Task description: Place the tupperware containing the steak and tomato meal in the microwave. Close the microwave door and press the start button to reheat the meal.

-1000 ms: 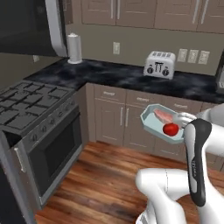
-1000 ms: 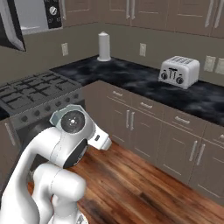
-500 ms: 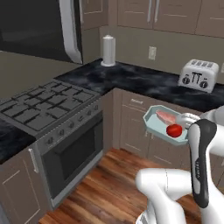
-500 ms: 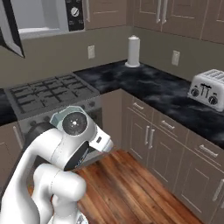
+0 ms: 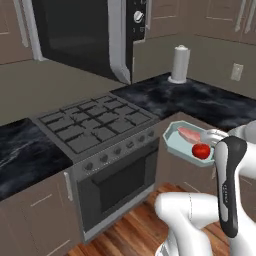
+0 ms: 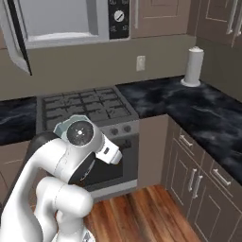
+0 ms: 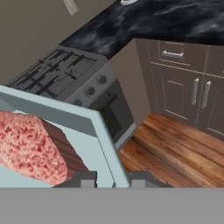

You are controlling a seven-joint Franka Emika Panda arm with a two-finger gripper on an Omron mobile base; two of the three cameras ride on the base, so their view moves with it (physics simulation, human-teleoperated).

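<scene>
The microwave door hangs open at upper left, above the stove; the microwave cavity holds nothing. To the right, the tupperware with the steak and tomato is carried in the air beside the worktop, its rim pinched in the narrowly set jaws of the gripper. Pickup is complete; insertion, door closing and start press remain.

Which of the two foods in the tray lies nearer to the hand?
The tomato, the small red ball; the flat pink steak lies beyond it in the tupperware, farther from the hand.
</scene>
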